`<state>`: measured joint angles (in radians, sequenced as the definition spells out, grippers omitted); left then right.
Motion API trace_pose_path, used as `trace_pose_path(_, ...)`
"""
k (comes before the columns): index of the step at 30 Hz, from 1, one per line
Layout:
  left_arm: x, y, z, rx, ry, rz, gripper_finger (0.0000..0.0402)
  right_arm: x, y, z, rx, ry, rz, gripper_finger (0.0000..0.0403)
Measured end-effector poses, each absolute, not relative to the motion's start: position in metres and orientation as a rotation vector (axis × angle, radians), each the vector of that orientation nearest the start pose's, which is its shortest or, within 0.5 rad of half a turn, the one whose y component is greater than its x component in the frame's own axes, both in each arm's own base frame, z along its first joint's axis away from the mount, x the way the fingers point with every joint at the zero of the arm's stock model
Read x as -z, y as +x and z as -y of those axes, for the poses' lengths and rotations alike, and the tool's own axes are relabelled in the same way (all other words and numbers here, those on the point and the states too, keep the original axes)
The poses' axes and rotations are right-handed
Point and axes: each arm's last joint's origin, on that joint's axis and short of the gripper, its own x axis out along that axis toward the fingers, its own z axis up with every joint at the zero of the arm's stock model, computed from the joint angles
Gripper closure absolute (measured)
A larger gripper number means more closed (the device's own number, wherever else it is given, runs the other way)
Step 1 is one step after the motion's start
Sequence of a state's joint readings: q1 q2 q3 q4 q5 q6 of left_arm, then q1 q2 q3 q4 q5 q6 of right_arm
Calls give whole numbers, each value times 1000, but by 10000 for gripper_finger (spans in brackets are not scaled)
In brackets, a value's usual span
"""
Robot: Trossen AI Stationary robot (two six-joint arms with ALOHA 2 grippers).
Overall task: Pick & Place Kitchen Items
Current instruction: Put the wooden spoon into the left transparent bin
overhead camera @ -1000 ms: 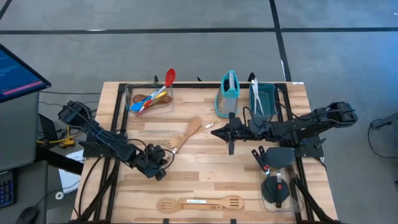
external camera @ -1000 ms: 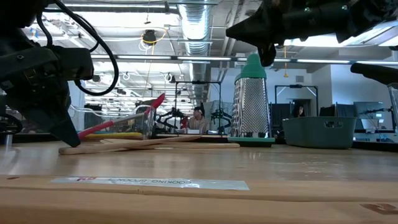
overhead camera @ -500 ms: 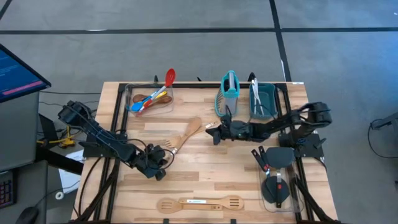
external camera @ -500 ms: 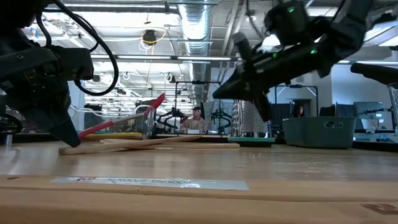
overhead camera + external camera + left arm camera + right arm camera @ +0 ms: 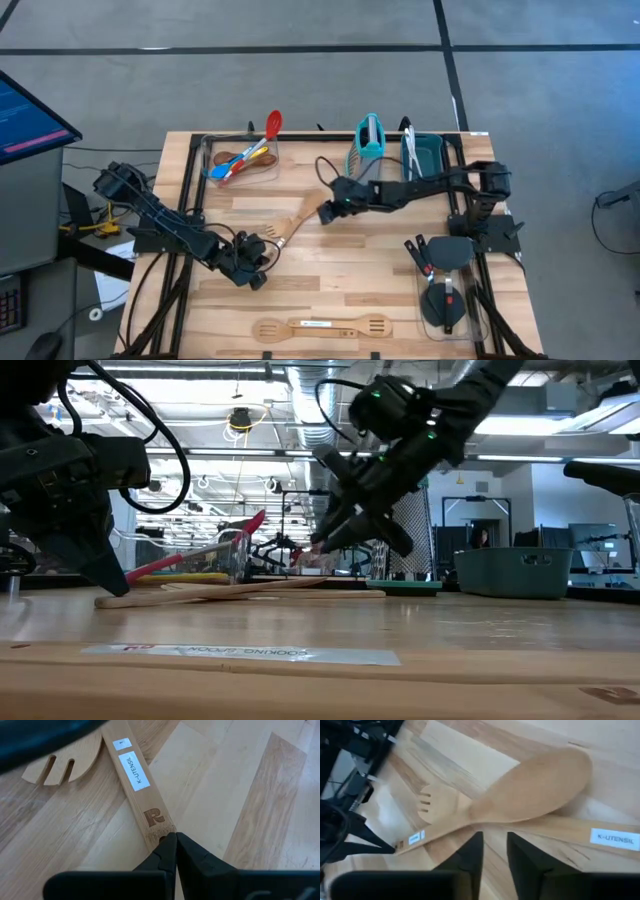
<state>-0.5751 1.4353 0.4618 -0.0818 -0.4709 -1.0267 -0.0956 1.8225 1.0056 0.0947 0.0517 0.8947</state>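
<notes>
Smooth pale wooden spoon [image 5: 530, 790], oval bowl, apparently overlapping flat slotted fork [image 5: 432, 805].

Bare wood lies open across the middle of the pale wooden surface [image 5: 330, 275], between two crossed wooden spoons [image 5: 297, 218] and a wooden slotted spatula pair [image 5: 322, 326] at the near edge. The far edge is crowded: a clear container of coloured spoons [image 5: 240, 158], a teal box grater [image 5: 369, 140] and a teal rectangular bin [image 5: 422, 160]. The right hand [image 5: 327, 211] hangs over the crossed spoons, its fingers a little apart; the left hand [image 5: 255, 280] blocks their other end, fingers pressed together.
</notes>
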Motion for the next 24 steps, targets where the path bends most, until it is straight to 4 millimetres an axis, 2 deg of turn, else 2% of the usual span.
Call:
trace_pose_path(5,-115,190,107,-367,-426,-837,401,-170,373,42,469,867,-619,267)
trace_pose_path(11,-115,190,107,-368,-426,-836,401,-169,369,58,505,955,-630,220)
trace_pose_path(18,-115,190,107,-378,-419,-826,401,-165,365,78,532,1054,-639,192)
trace_pose_path(24,-115,190,107,-382,-417,-822,401,-161,364,79,558,1085,-650,195)
